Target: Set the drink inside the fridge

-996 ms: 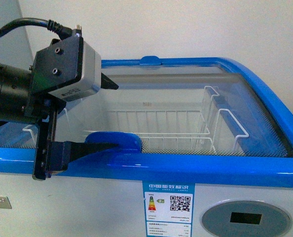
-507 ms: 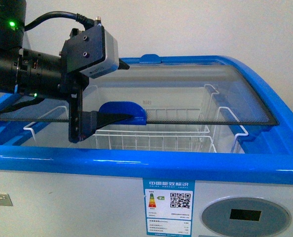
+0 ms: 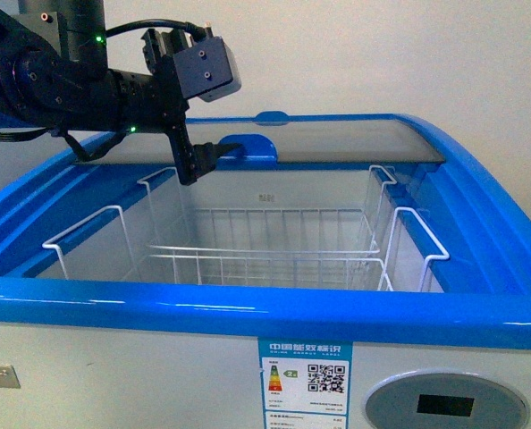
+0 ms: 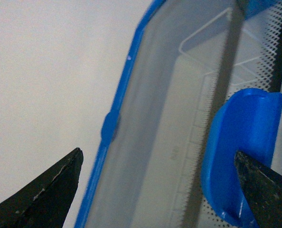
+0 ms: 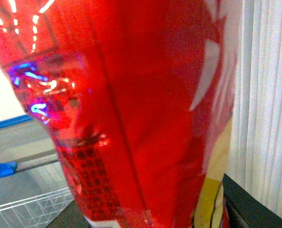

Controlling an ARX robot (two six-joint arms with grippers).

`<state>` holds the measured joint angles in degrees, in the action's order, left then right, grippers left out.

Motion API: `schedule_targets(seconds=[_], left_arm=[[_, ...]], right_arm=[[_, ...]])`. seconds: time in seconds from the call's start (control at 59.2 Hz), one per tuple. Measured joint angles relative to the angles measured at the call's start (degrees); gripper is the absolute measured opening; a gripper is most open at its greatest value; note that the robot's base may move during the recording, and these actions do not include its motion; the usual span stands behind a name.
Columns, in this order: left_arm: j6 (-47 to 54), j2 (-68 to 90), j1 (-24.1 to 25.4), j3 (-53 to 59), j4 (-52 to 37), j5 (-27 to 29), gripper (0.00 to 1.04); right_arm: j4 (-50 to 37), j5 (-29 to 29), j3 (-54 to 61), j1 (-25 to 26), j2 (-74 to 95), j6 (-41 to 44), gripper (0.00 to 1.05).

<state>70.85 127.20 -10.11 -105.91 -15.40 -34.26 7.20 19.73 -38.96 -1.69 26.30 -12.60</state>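
Left arm (image 3: 69,85): black, round-bodied segments, glossy housings. Two green LEDs (image 3: 98,37) lit on it. Black cable (image 3: 149,27) arcs into the wrist camera (image 3: 207,71), a grey box with rounded corners and two small round holes in its face. Flat black bracket (image 3: 178,143) under the box. Left gripper (image 4: 157,154) fingers (image 4: 46,194): black, tapering to points, edges scuffed with pale specks and scratches.

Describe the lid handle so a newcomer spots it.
Find the white chest freezer with the blue rim; its glass lid covers the back. On the lid's front edge is the handle: a half-round blue scoop, bigger than the small blue tab on the back rim.
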Motion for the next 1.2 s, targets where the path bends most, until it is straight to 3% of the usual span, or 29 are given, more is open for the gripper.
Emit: schedule_targets(seconds=[0.203, 0.422, 0.49, 0.676, 0.709, 0.811, 0.844, 0.912, 0.996, 1.098, 1.199], left_arm=[[-7.43, -1.14, 0.00, 2.51, -10.05, 7.78, 0.97], [-31.58, -14.82, 0.13, 21.49, -13.84, 21.24, 0.97], [-38.93, -20.57, 0.33, 27.39, -12.79, 22.10, 0.97], [-65.64, -52.63, 0.96, 58.29, -10.32, 21.33, 0.96], [-67.25, -60.63, 0.31, 65.51, -9.86, 30.58, 0.88], [-68.96, -74.12, 1.79, 76.76, -6.01, 38.97, 0.73], [-69.33, -78.99, 3.10, 80.65, -4.66, 39.08, 0.68], [-70.16, -88.46, 5.38, 87.97, -4.24, 39.04, 0.54], [-70.27, -91.95, 8.33, 90.51, -4.46, 34.80, 0.42], [-70.36, -93.72, 9.75, 92.74, -4.52, 34.58, 0.27], [-70.38, -96.24, 9.81, 95.58, -4.55, 34.29, 0.08]], right_arm=[[0.00, 0.00, 0.00, 0.00, 0.00, 0.00, 0.42], [0.00, -0.02, 0.00, 0.02, 0.00, 0.00, 0.42], [0.00, -0.02, 0.00, 0.02, 0.00, 0.00, 0.42], [0.00, 0.00, 0.00, 0.02, 0.00, 0.00, 0.42], [0.00, -0.02, 0.00, 0.00, 0.00, 0.00, 0.42], [0.00, -0.04, 0.00, 0.00, 0.00, 0.00, 0.42], [2.23, -2.10, -0.72, 0.94, 0.72, 0.77, 0.42], [18.82, -19.45, -8.37, 5.57, 4.24, 8.39, 0.42], [27.52, -30.27, -12.55, 4.00, 8.81, 17.53, 0.42], [29.11, -34.84, -15.93, -0.44, 15.87, 29.90, 0.42], [28.76, -34.64, -24.04, -3.87, 28.30, 46.86, 0.42]])
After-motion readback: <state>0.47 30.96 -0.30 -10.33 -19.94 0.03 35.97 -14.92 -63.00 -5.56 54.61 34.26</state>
